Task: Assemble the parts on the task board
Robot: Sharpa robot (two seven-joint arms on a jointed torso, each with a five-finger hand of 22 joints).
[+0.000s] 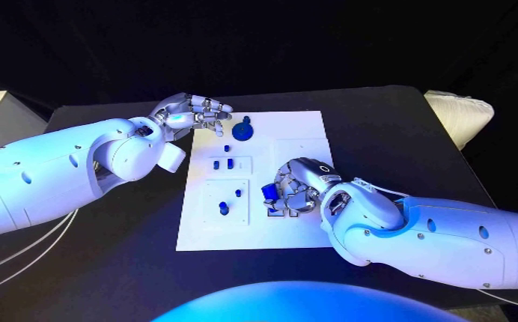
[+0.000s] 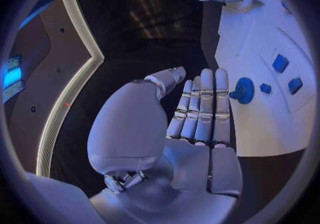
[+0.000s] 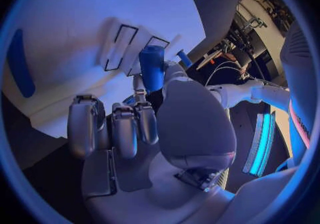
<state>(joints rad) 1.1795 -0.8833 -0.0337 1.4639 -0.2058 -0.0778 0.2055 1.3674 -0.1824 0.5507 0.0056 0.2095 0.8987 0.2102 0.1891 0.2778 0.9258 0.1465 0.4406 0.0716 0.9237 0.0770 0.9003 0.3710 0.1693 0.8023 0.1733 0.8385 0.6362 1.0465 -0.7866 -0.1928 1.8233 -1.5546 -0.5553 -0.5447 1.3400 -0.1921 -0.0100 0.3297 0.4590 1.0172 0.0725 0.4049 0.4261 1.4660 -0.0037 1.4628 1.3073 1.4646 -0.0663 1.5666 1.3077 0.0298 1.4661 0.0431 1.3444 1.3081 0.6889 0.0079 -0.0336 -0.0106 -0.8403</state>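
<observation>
A: Report the position of the task board.

B: The white task board lies flat at the middle of the black worktop, its long sides running from the near edge toward the far edge.

A: State of the right hand?

B: It is over the right half of the board, toward the near end. Its fingers are curled around a blue block part, so the part is held. In the right wrist view the same part stands upright between the thumb and the fingers, directly above the outlined recesses in the board.

A: State of the left hand?

B: It is at the far left corner of the board, holding nothing. The left wrist view shows the palm flat, with the fingers extended straight and side by side and the thumb set apart.

A: Which other parts are on the board?

B: A round blue part sits near the far edge, just beside the left fingertips. Two small blue parts sit in the rectangular recess on the left half. Two further blue parts stand in the recess nearer the near edge
</observation>
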